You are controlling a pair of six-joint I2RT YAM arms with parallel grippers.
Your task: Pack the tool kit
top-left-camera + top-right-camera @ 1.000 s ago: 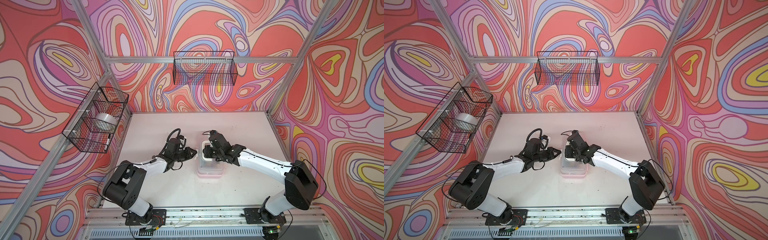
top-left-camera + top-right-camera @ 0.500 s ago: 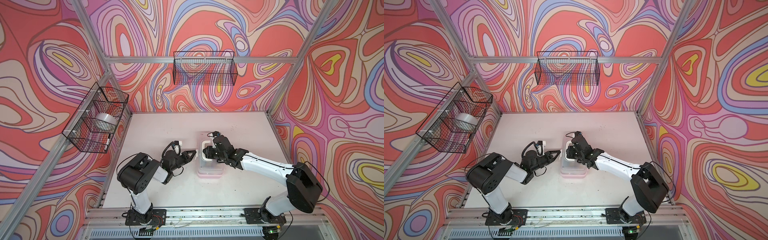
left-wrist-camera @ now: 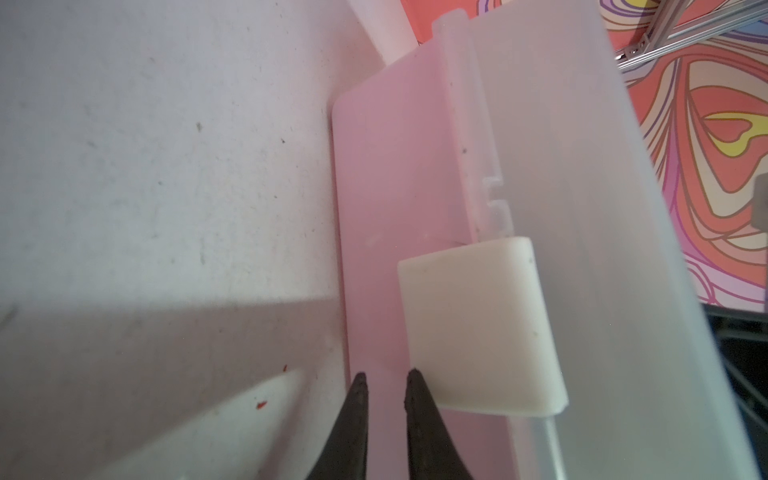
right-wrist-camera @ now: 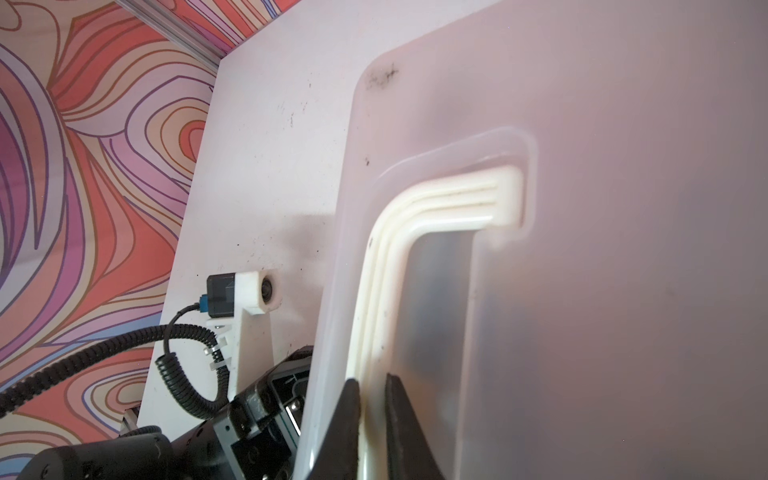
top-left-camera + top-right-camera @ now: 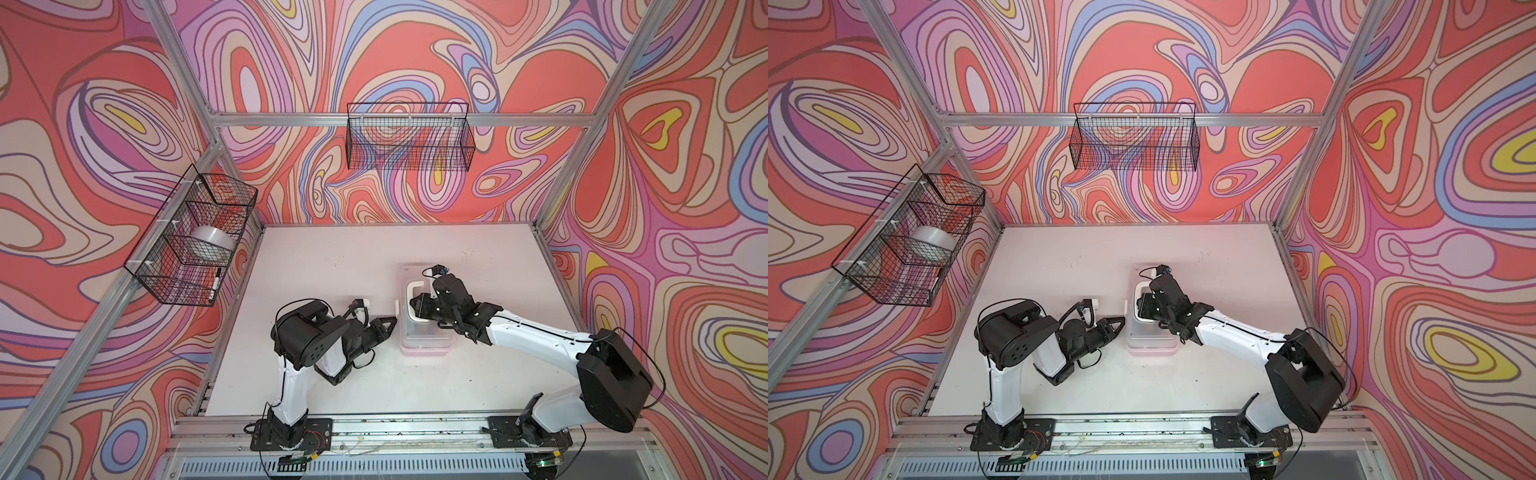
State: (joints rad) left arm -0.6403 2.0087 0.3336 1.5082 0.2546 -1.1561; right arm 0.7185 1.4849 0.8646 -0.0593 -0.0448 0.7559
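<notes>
In a top view, the tool kit case (image 5: 424,338) sat mid-counter (image 5: 332,257), with the left pincer (image 5: 390,321) at its nine o'clock. In the left wrist view, it stood slightly parted and empty beside the white latch (image 3: 478,324), probably to press it. In the right wrist view, the right pincer (image 4: 372,384) clamped the white handle (image 4: 415,208), apparently steadying the case.

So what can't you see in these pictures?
- Inside the tool kit: the cloudy lid hides its contents in every view, and the right arm covers part in both top views.
- How far the white handle runs into the right gripper: cut off by the right wrist view's edge.
- The thin stick in the side basket: too small in a top view to name.
</notes>
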